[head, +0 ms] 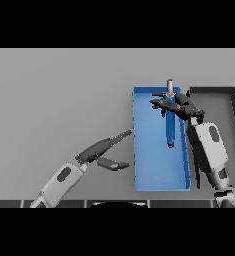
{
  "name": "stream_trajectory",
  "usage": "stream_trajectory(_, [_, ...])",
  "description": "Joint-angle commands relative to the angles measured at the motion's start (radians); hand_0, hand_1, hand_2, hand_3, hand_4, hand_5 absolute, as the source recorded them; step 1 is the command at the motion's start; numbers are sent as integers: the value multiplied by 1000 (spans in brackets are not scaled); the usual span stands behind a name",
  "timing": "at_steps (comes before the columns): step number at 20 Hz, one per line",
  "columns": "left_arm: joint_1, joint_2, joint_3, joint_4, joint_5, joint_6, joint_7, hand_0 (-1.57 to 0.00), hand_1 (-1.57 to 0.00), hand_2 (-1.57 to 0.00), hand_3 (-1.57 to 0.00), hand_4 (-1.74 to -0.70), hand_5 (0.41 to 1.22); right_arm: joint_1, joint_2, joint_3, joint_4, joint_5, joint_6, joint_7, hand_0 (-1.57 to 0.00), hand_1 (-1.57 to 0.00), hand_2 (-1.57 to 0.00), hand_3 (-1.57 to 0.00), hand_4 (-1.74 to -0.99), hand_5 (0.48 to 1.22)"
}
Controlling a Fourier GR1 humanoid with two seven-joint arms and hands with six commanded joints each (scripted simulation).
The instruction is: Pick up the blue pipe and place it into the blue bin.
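The blue pipe (170, 125), with a grey end pointing away from me, hangs lengthwise over the right half of the blue bin (149, 170). My right hand (181, 106) is over the bin's far right corner with its fingers curled round the pipe's upper part. Whether the pipe's lower end touches the bin floor cannot be told. My left hand (105, 150) hovers just left of the bin, fingers straight and thumb spread, holding nothing.
A dark grey bin (229, 115) stands directly right of the blue bin, partly covered by my right forearm (209, 147). Bare grey table spreads to the left and behind.
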Motion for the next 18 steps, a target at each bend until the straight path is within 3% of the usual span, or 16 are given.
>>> stream_trajectory(1, [-1, 4, 3, 3, 5, -5, 3, 1, 1, 1, 1, -885, 457, 5, -23, 58, 19, -28, -25, 0, -1571, -1571, -1571, -1330, -1599, 1110])
stream_trajectory(2, [-2, 2, 3, -5, 8, -5, 7, 1, 1, 1, 1, -886, 455, -6, -60, 125, 53, -71, -58, 0, -1563, -1459, -1393, -1122, -1547, 1133])
stream_trajectory(3, [1, 6, 2, -6, 5, -4, 7, 1, 1, 1, 1, -886, 453, -24, -93, 203, 84, -142, -92, 0, -1306, -1167, -1114, -897, -1503, 1150])
stream_trajectory(5, [4, 2, -5, 4, -6, -1, 3, 1, 1, 1, 1, -885, 453, -70, -149, 354, 121, -272, -158, 0, -836, -746, -712, -574, -1392, 1176])
stream_trajectory(7, [4, -1, -6, -6, -4, 2, 15, 1, 1, 1, 1, -888, 453, -106, -208, 463, 114, -354, -142, 0, -534, -477, -456, -367, -1285, 1141])
stream_trajectory(8, [-2, 2, 0, -5, 0, 2, 26, 1, 1, 1, 1, -889, 453, -121, -230, 504, 106, -365, -128, 0, -427, -382, -364, -293, -1242, 1081])
stream_trajectory(11, [1, 4, 2, -15, 12, -4, 21, 1, 1, 1, 1, -895, 453, -146, -243, 582, 100, -257, -112, -11, -218, -195, -186, -150, -1165, 924])
stream_trajectory(13, [-12, -12, 0, 5, 3, 4, 30, 1, 1, 1, 1, -897, 450, -154, -237, 610, 105, -210, -95, -35, -139, -124, -119, -95, -1131, 857])
stream_trajectory(15, [-11, -3, 7, 5, 5, 2, 17, 1, 1, 1, 1, -901, 453, -165, -227, 614, 156, -177, -81, -78, -89, -79, -76, -61, -1126, 794])
stream_trajectory(18, [2, -5, 2, -10, 8, 5, 20, 1, 1, 1, 1, -912, 458, -170, -226, 620, 168, -160, -97, -75, -45, -40, -38, -31, -1124, 717])
